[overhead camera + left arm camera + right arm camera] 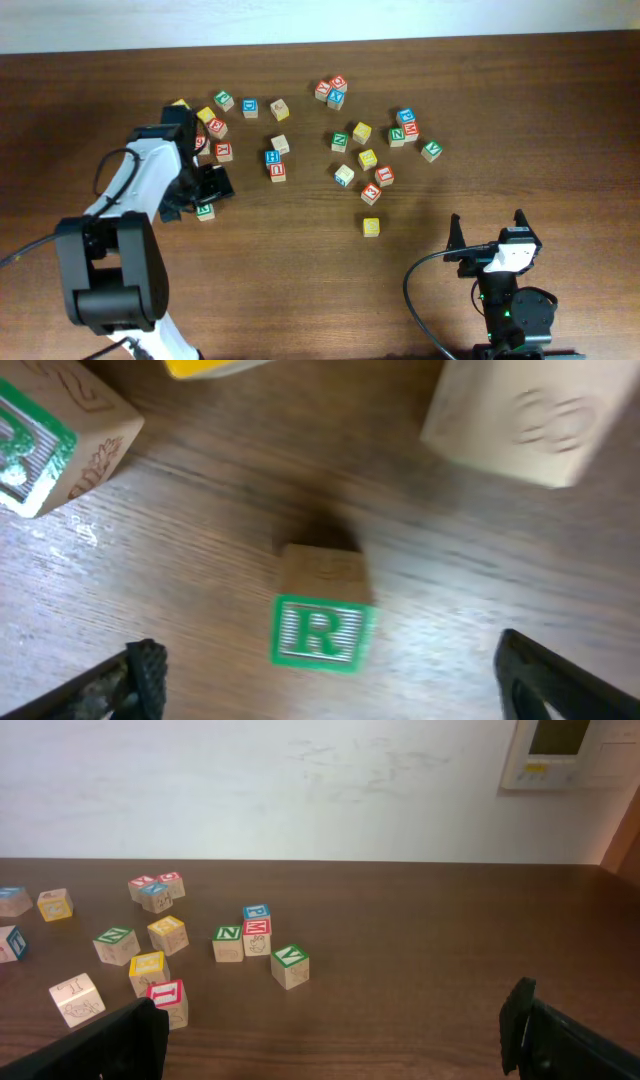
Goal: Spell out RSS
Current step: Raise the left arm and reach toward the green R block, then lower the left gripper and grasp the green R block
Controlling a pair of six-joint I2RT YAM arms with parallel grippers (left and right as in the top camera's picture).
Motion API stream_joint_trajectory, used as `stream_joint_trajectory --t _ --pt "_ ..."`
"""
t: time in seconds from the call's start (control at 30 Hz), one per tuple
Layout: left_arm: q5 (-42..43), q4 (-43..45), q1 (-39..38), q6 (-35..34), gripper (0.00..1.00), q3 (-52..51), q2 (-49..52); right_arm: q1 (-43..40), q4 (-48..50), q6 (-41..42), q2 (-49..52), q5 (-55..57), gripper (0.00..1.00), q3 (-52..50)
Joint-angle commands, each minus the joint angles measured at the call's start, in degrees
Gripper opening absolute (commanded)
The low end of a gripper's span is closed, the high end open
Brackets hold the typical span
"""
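Dark wooden table (300,280), white wall (300,780) at the far edge, letter cubes scattered across the far half.

**Status.** My left gripper (328,665) stands with jaws wide apart over the left cluster. The R cube (320,630) lies on the table between my two fingers, green letter face up, touching neither finger. My right gripper (487,232) hangs at the near right, jaws apart and holding nothing, well away from all cubes. Several yellow cubes (367,158) lie right of centre. I cannot read which of them carry an S.

**Hazards, as I judge them.**
1. Pinch too high: if I close on the top edge only, the R cube may squirt out or tip onto another face.
2. Uneven contact: if one finger arrives first, the cube will slide or turn before it is clamped.
3. Neighbour strike: a green-faced cube (35,445) and a plain pale cube (520,420) sit just beyond the R cube on the far side. A forward drift of my fingers would shove them.
4. Wrong pick later: an unread yellow face may turn out to be another letter.
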Motion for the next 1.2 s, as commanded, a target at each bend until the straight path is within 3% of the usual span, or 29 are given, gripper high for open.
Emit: stream_joint_trajectory --t 0.0,0.07,0.37,0.83,1.17 --pt "2.4 -0.7 2.7 3.6 0.79 0.7 1.0 -0.4 -0.3 0.2 -0.5 0.5 0.98 -0.3" --pt "4.2 -0.6 3.3 3.6 0.74 0.1 1.1 -0.4 -0.3 0.2 -0.5 0.5 0.98 -0.3" --pt "5.7 4.7 1.7 6.4 0.76 -3.2 2.8 -0.4 -0.3 0.2 -0.5 0.5 0.98 -0.3" --pt "3.2 6.4 1.9 6.4 0.44 -3.2 2.8 -0.4 -0.3 0.2 -0.5 0.5 0.98 -0.3" --pt "3.3 5.4 1.9 6.4 0.46 -3.2 2.8 -0.4 -0.3 0.2 -0.5 0.5 0.98 -0.3"
